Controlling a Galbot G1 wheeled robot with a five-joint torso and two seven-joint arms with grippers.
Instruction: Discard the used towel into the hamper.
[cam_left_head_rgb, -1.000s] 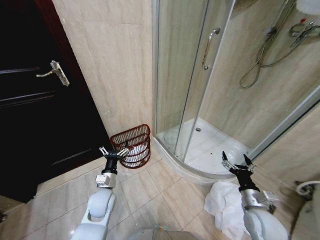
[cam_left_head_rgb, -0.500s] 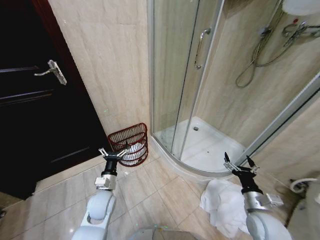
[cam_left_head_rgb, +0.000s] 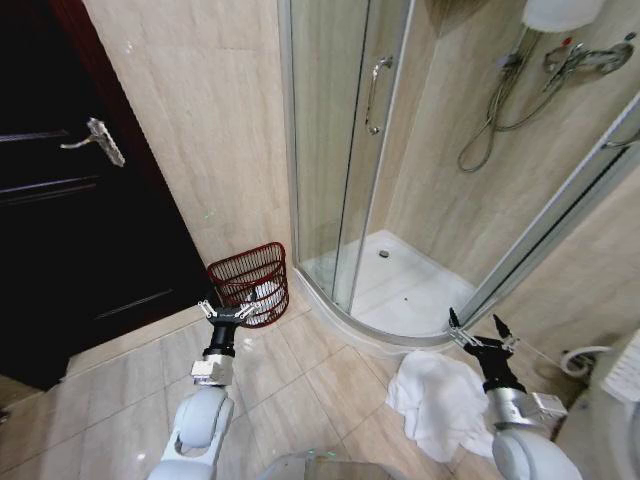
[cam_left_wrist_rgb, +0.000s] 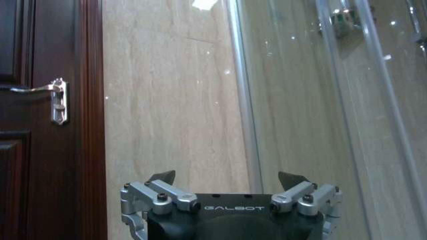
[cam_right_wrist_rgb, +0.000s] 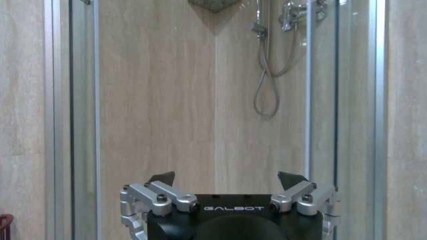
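A white towel lies crumpled on the floor tiles in front of the shower tray, at the right of the head view. The hamper, a small dark red wire basket with something white inside, stands against the wall between door and shower. My left gripper is held up open in front of the hamper, empty. My right gripper is also open and empty, raised just above and right of the towel. In the wrist views, the left gripper faces the beige wall and the right gripper faces the shower glass.
A dark wooden door with a metal handle fills the left. The curved glass shower enclosure with its raised white tray occupies the centre and right. A white hose lies at the far right. Open tile floor spreads between my arms.
The whole head view has shifted: hamper, shower and towel have slid left in the picture, so the camera has turned right. Both grippers stay open and raised as before.
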